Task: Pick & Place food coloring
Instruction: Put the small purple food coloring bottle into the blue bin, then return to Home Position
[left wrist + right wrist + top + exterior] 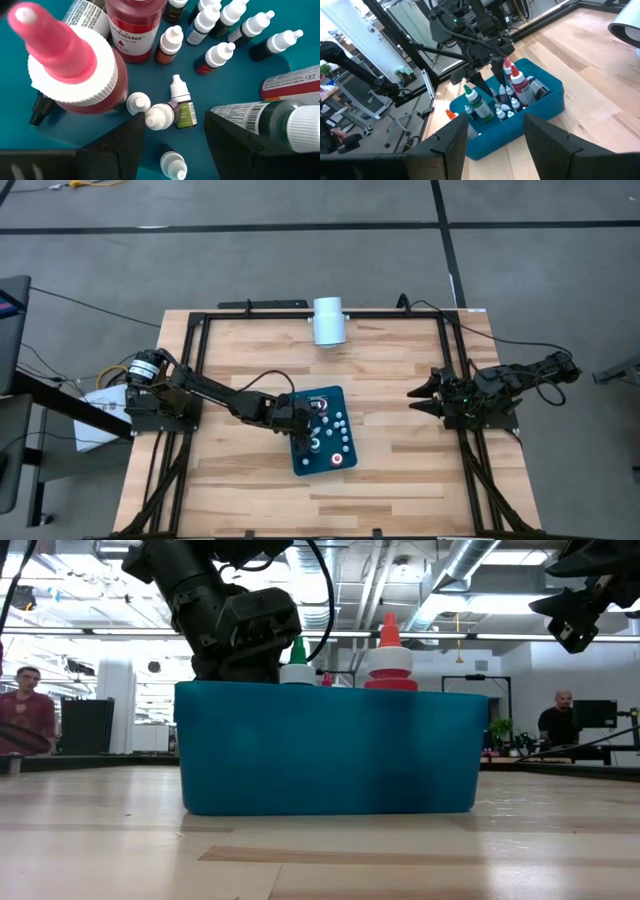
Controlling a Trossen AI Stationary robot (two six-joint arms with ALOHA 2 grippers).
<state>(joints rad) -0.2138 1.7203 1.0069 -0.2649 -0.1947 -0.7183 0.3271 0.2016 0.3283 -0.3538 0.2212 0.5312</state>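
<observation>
In the middle of the bench (400,380), the teal tray (300,463) holds the food coloring (182,107): many small white-capped bottles, most standing and a few tipped over, beside a larger red bottle (75,65) and a green bottle (479,106). The left pincer (175,135) hangs over the tray's left part with its fingers apart, empty, straddling the little green-labelled bottle that lies on the tray floor. The right pincer (415,395) waits well to the right, fingers apart and holding nothing. Judging by this, no bottle is gripped yet; closing on one, lifting it and placing it are all left to do.
</observation>
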